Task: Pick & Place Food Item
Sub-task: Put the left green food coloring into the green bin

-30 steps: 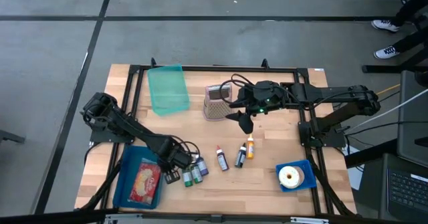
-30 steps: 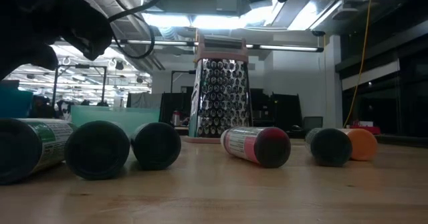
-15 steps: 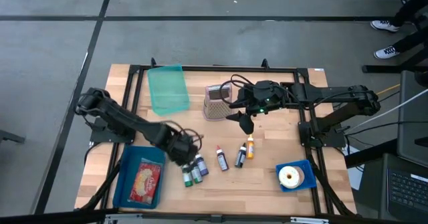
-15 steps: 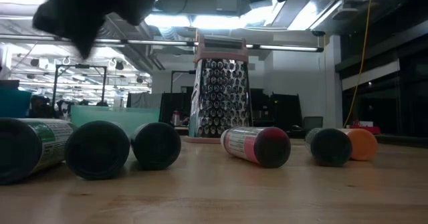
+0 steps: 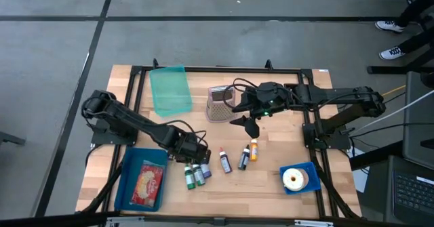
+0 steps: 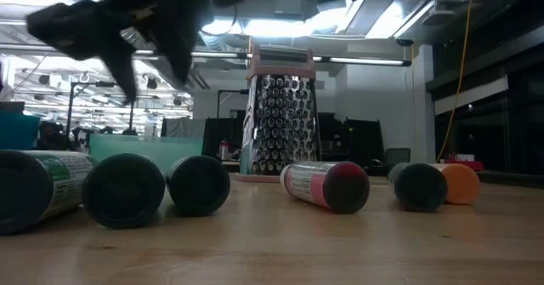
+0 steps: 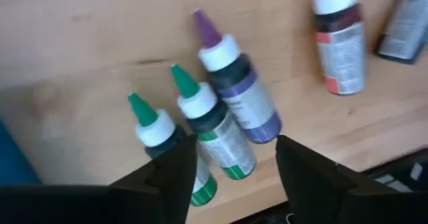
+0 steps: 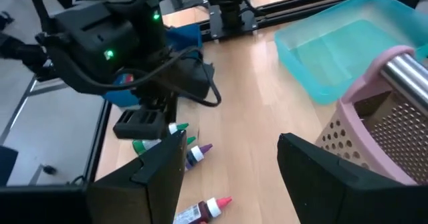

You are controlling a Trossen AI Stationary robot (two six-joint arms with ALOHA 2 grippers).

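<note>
There, my left gripper (image 5: 192,156) hung low over the wooden table (image 5: 271,186), right above a row of three small squeeze bottles, and its fingers (image 7: 177,167) were spread apart with nothing between them. Through my left wrist camera I looked past those fingers onto the purple-tipped bottle (image 7: 237,90) and the two green-tipped bottles (image 7: 214,134), all three lying on their sides, side by side and touching or nearly so. Just beyond them a red-capped bottle (image 7: 341,43) lay alone on the wood. From above, two more bottles lay farther toward my right side: a dark bottle (image 5: 243,158) and an orange bottle (image 5: 253,148), close together. The blue tray (image 5: 129,179) with the packaged food item (image 5: 147,186) sat at the table's front on my left side, near my left gripper but apart from it; the food lay inside the tray. My right gripper (image 5: 248,124) hovered over the middle of the table beside the pink-framed grater (image 5: 218,104), its fingers (image 8: 154,164) also parted and empty. A teal tray (image 5: 170,89) lay at the back next to the grater, and a small blue dish (image 5: 311,184) holding a white roll (image 5: 294,179) stood at the front on my right side.
</note>
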